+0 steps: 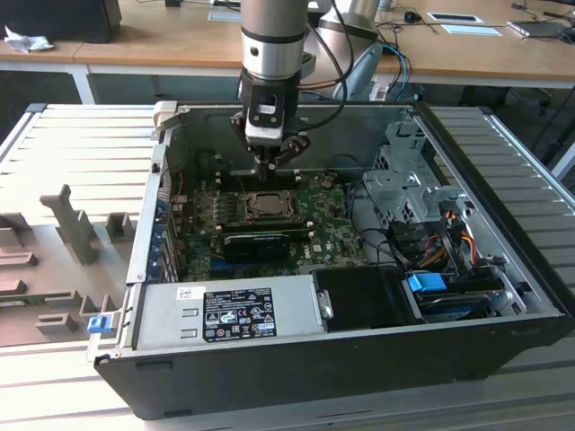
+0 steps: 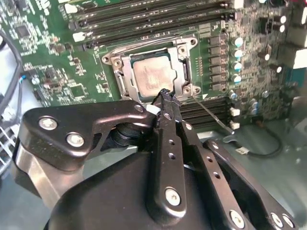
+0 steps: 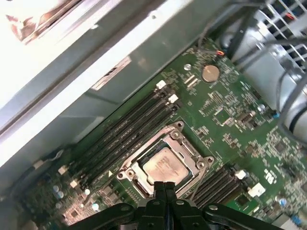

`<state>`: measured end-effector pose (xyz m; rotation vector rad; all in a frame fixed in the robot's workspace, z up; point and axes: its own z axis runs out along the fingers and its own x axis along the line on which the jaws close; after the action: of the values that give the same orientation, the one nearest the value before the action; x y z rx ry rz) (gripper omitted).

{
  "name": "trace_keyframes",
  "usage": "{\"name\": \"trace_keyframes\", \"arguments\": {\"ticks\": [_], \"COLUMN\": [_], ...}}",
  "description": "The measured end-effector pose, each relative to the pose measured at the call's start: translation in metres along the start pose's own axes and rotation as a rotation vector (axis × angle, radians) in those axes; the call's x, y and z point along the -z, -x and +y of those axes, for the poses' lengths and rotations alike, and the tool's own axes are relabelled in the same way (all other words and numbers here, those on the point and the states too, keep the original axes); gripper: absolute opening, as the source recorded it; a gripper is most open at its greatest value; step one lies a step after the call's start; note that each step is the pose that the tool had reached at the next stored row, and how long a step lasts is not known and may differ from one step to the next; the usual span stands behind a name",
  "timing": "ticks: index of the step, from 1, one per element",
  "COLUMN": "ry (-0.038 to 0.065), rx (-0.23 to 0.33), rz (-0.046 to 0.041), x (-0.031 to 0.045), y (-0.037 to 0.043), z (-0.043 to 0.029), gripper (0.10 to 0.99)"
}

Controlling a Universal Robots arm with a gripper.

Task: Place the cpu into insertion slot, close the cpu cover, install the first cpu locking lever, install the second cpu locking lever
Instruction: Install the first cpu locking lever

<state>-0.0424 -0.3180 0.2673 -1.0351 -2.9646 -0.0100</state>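
Observation:
The cpu (image 2: 154, 76) lies flat in the insertion slot (image 2: 125, 82) on the green board (image 1: 334, 235); its pale metal face shows through the cut-out in both wrist views (image 3: 163, 167). The cpu cover (image 2: 185, 72) is down over it, framing the chip (image 3: 186, 149). A thin wire lever (image 2: 211, 115) slants away from one corner of the socket. My gripper (image 1: 269, 167) hangs just above the socket's far edge in the exterior view, fingers pressed together with nothing between them (image 2: 165, 94) (image 3: 165, 186).
Long black memory slots (image 2: 144, 14) flank the socket on both sides. A long black card (image 1: 265, 241) lies in front of it, with the grey power supply (image 1: 225, 310) nearer still. A metal drive cage (image 1: 404, 180) and cables (image 1: 440, 238) fill the exterior view's right.

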Motion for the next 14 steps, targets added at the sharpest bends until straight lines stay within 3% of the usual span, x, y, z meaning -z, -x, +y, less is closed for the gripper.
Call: {"name": "trace_keyframes", "arguments": {"ticks": [4,8,14], "ry": [0.000,0.004,0.005], "rx": [0.111,0.179,0.330], "rz": [0.0004,-0.0064,-0.0060], "x": [-0.0006,-0.0014,-0.0032], "y": [0.0000,0.0000,0.0000], "z": [0.0000,0.0000,-0.0001], "gripper": [0.106,0.106,0.106]}}
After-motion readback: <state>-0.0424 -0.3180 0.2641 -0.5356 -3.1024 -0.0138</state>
